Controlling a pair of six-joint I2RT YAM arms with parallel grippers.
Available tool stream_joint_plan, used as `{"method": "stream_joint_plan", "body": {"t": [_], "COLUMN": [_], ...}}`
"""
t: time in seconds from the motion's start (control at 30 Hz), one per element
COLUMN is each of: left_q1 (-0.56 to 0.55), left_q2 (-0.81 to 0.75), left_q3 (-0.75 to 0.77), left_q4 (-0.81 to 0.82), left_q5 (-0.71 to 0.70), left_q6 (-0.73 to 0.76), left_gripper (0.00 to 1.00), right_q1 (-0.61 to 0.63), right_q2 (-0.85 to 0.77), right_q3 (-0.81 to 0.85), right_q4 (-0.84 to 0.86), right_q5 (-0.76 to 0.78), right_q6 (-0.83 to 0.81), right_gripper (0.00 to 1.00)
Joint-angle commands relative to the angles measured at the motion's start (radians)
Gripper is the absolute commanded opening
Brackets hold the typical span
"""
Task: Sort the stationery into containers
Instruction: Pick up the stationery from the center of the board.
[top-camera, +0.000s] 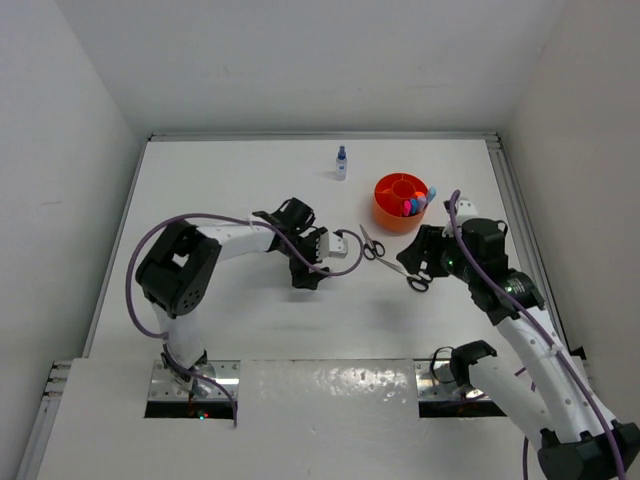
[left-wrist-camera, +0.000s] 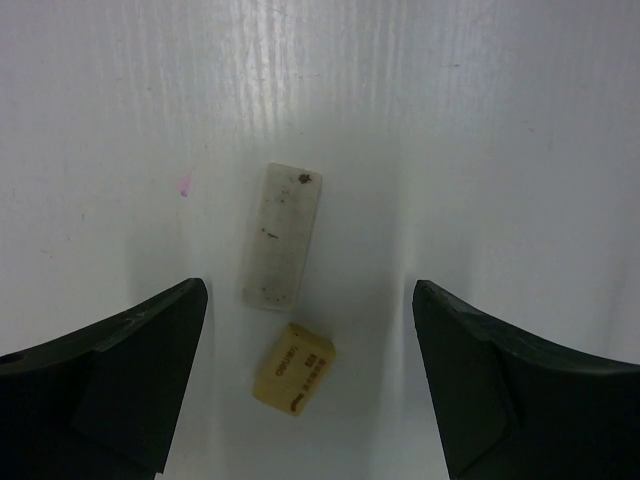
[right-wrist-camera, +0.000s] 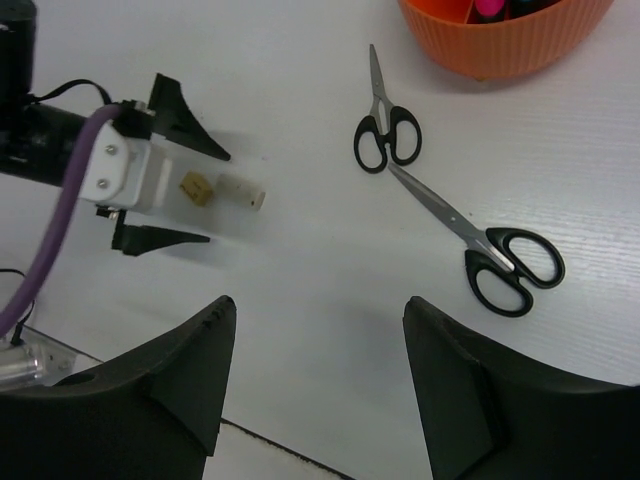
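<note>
While left end effector (left-wrist-camera: 310, 305) & right end effector (right-wrist-camera: 318, 325) gape empty, orange tub (top-camera: 385, 216) holds pink/blue-capped markers (top-camera: 413, 204).

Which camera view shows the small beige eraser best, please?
The left wrist view: the beige eraser sits close and sharp, print visible, near a white eraser. The right wrist view shows it as a tiny tan block; in the top view it is too small to tell.
</note>
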Motion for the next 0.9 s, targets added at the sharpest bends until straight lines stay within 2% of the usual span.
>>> {"method": "stream_joint_plan", "body": {"t": [0.0,0.17,0.23,0.27,0.3,0.37,0.43,0.53,0.7,0.77,0.83,0.87], "left_q1": [0.005,-0.004,-0.018,-0.025,-0.030,-0.041,-0.050,-0.070,-0.099,-0.099,-0.082,-0.074], "left_q2": [0.073,0.163,0.183,0.185,0.188,0.188,0.182,0.177,0.220,0.245,0.256,0.231], "left_q3": [0.096,0.193,0.206,0.206,0.204,0.193,0.181,0.160,0.170,0.199,0.238,0.242], "left_q4": [-0.004,-0.096,-0.093,-0.093,-0.096,-0.122,-0.173,-0.181,-0.129,-0.151,-0.191,-0.195], "left_q5": [-0.021,-0.029,-0.053,-0.059,-0.078,-0.078,-0.067,-0.088,-0.177,-0.182,-0.104,-0.075], "left_q6": [0.020,0.020,-0.005,-0.012,-0.012,0.024,0.101,0.118,0.011,0.007,0.007,0.004], "left_gripper": [0.82,0.77,0.70,0.61,0.57,0.53,0.53,0.46,0.34,0.19,0.03,0.00], "right_q1": [0.007,0.006,0.006,0.006,0.007,0.009,0.007,0.006,0.006,0.006,0.006,0.006], "right_q2": [-0.035,-0.056,-0.073,-0.079,-0.091,-0.101,-0.113,-0.124,-0.125,-0.125,-0.118,-0.111], "right_q3": [-0.013,-0.027,-0.030,-0.030,-0.027,-0.021,-0.011,-0.004,0.005,0.013,0.034,0.045], "right_q4": [0.020,0.018,0.015,0.018,0.023,0.022,0.023,0.019,-0.001,-0.026,-0.052,-0.067], "right_q5": [-0.007,-0.004,0.010,0.013,0.014,0.020,0.030,0.042,0.050,0.051,0.060,0.065], "right_q6": [0.030,0.055,0.059,0.059,0.058,0.058,0.058,0.056,0.050,0.039,0.027,0.029], "right_gripper": [0.67,0.67,0.67,0.67,0.66,0.67,0.67,0.67,0.67,0.67,0.67,0.67]}}
